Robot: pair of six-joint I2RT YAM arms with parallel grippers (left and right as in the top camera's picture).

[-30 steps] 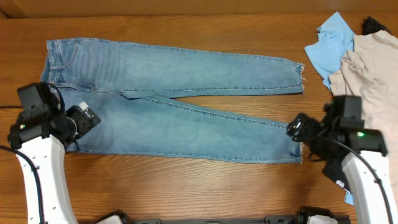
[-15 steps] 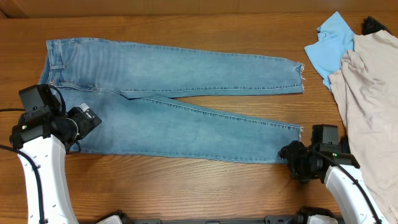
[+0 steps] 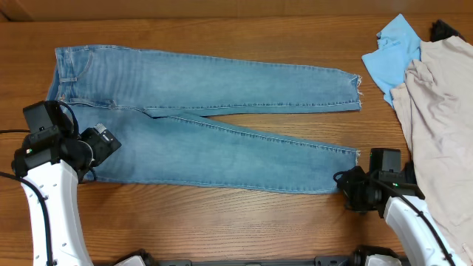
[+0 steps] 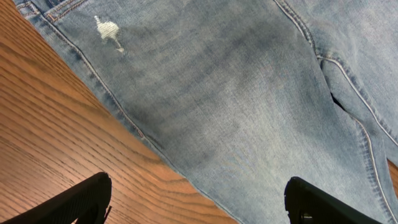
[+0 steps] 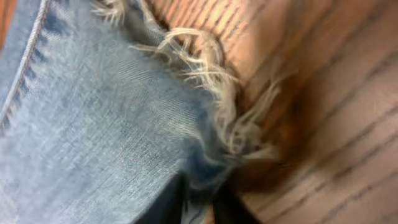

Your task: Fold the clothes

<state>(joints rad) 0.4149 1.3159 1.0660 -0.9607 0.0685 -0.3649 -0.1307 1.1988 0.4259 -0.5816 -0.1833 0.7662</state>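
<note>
The clothes, a pair of faded light-blue jeans [image 3: 207,111], lie flat on the table, waistband at the left and both legs running right. My left gripper [image 3: 103,142] hovers over the lower left edge of the seat. In the left wrist view it [image 4: 199,208] stands open, one finger over bare wood and the other over denim [image 4: 249,93]. My right gripper [image 3: 344,185] sits at the near corner of the lower leg's frayed hem. In the right wrist view its fingers [image 5: 168,208] are pinched on a bunched bit of that hem [image 5: 205,124].
A sky-blue shirt [image 3: 392,55] and a large beige garment [image 3: 443,111] are heaped at the right edge, just beyond my right arm. A small dark object [image 3: 443,29] lies at the far right corner. Bare wooden table [image 3: 222,222] runs along the front.
My right gripper has dropped from beside the hem to the lower leg's near corner and closed on the frayed edge. The left arm has stayed where it was.
</note>
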